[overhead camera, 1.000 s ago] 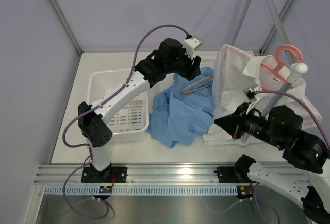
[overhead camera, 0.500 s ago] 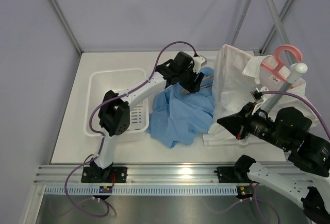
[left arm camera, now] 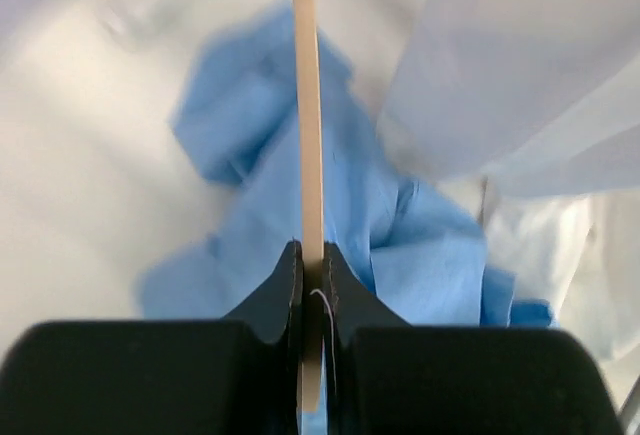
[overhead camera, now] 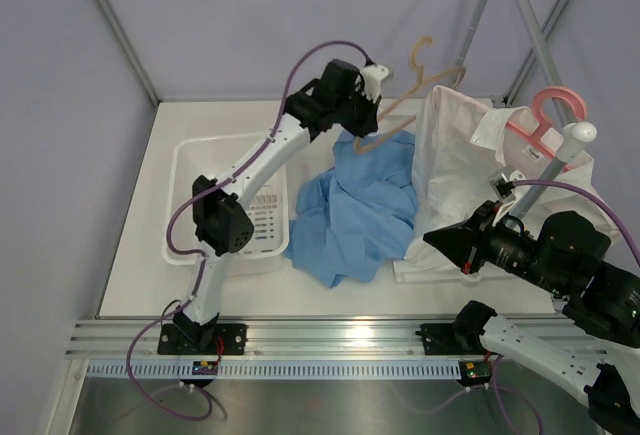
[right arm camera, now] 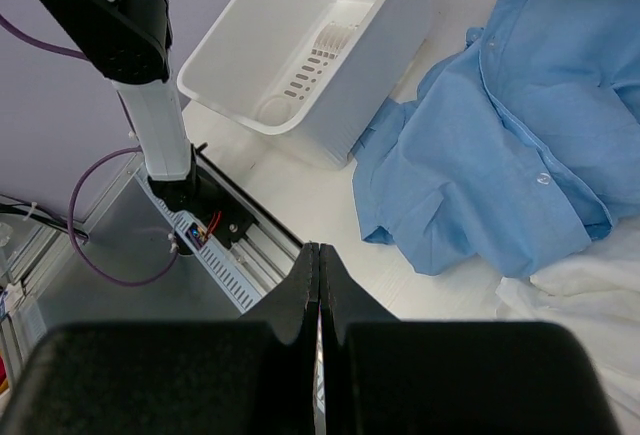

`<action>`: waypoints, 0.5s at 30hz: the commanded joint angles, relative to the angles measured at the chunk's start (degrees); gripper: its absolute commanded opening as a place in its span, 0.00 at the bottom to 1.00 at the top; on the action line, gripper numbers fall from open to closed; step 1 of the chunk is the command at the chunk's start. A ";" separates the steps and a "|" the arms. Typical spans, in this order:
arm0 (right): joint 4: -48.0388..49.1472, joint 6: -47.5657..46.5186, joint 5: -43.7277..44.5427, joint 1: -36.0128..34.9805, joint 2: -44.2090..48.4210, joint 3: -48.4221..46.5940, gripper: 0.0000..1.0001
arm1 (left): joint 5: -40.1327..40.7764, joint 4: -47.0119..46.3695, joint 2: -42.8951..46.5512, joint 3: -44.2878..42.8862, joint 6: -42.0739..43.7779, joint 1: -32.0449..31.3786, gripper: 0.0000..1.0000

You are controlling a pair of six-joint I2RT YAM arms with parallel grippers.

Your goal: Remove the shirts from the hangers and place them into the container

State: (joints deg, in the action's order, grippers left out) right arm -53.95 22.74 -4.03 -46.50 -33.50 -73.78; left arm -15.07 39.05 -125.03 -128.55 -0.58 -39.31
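The light blue shirt [overhead camera: 355,205] lies crumpled on the table beside the white container [overhead camera: 190,165]. My left gripper [overhead camera: 368,123] is shut on the tan hanger [overhead camera: 425,85], which is raised above the shirt with its hook pointing up. In the left wrist view the hanger's bar [left arm camera: 305,105] runs straight up from between the jaws of the left gripper [left arm camera: 311,275], with the blue shirt [left arm camera: 400,245] below. The white shirt [overhead camera: 455,175] hangs on the pink hanger [overhead camera: 545,120]. My right gripper [overhead camera: 430,238] is shut on nothing, in front of the white shirt.
A white pole with a round knob [overhead camera: 578,135] stands by the pink hanger. Grey frame bars [overhead camera: 530,25] rise at the back right. In the right wrist view the right gripper [right arm camera: 318,255] hovers over the table's front edge, with the container [right arm camera: 380,25] and the blue shirt [right arm camera: 520,155] beyond.
My left gripper has shut on the tan hanger and lifted it up off the blue shirt. The right arm has barely moved.
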 commanded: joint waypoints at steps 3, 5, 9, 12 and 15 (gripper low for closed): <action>0.60 -0.42 -1.59 -0.61 -0.52 0.21 0.00 | -16.34 -5.98 11.47 -14.72 0.76 8.28 0.00; 1.13 -0.42 -1.77 -0.61 -1.04 0.47 0.00 | -19.81 -10.28 12.53 -11.64 -1.44 9.08 0.00; 2.27 -0.24 -2.65 -0.61 -1.48 1.00 0.00 | -21.23 -13.38 10.25 -11.55 -3.38 7.32 0.00; 2.28 -0.07 -2.65 -0.52 -1.75 1.09 0.00 | -19.12 -14.08 8.85 -11.46 -2.41 4.16 0.00; 2.01 0.11 -2.30 -0.61 -1.57 1.18 0.00 | -17.90 -13.74 7.79 -11.81 -2.06 2.14 0.00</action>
State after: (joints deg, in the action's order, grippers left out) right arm -53.82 22.76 -5.28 -46.50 -34.63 -72.64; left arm -31.73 26.20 -114.30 -140.38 -2.61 -35.18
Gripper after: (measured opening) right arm 0.010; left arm 0.050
